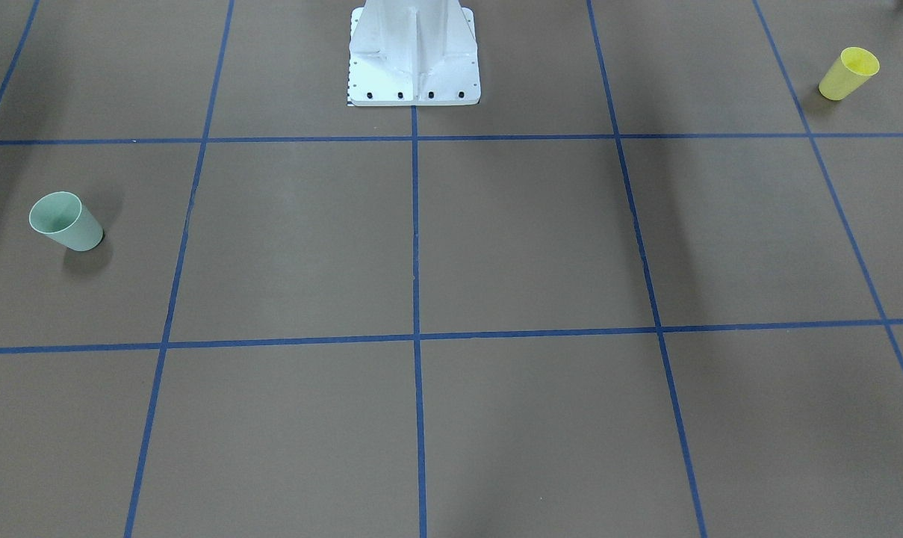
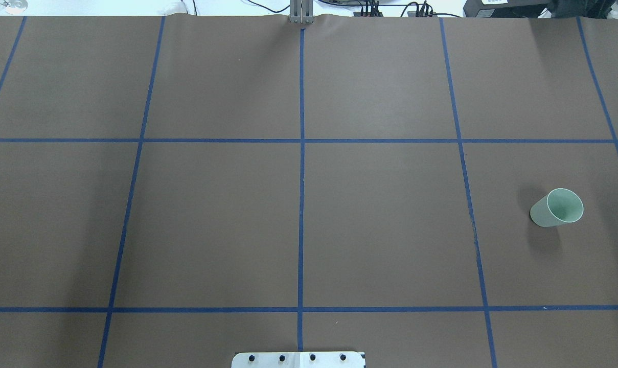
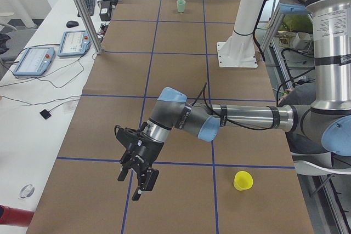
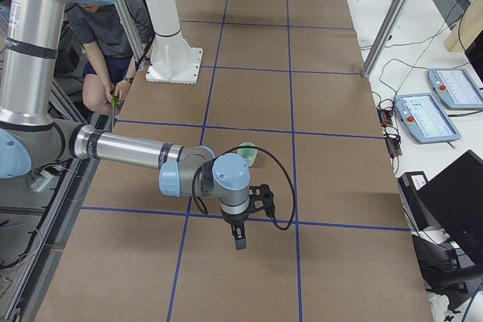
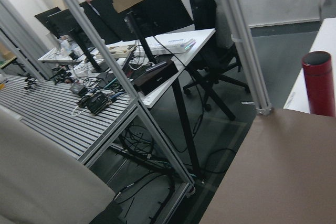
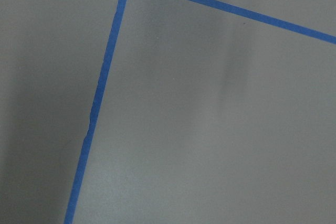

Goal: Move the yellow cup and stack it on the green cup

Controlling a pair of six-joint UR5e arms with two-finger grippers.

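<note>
Yellow cup [image 3: 243,181] stands upright at the left end, green cup [image 1: 66,221] well apart on the right. Left gripper [image 3: 130,186] hangs near yellow, right gripper [image 4: 240,240] near green. Both are open. Suggest left pinches yellow's wall squarely and lifts straight.

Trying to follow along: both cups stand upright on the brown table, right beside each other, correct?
Not beside each other. The front-facing view shows the yellow cup and the green cup both upright on the brown table, but far apart, near opposite ends.
</note>
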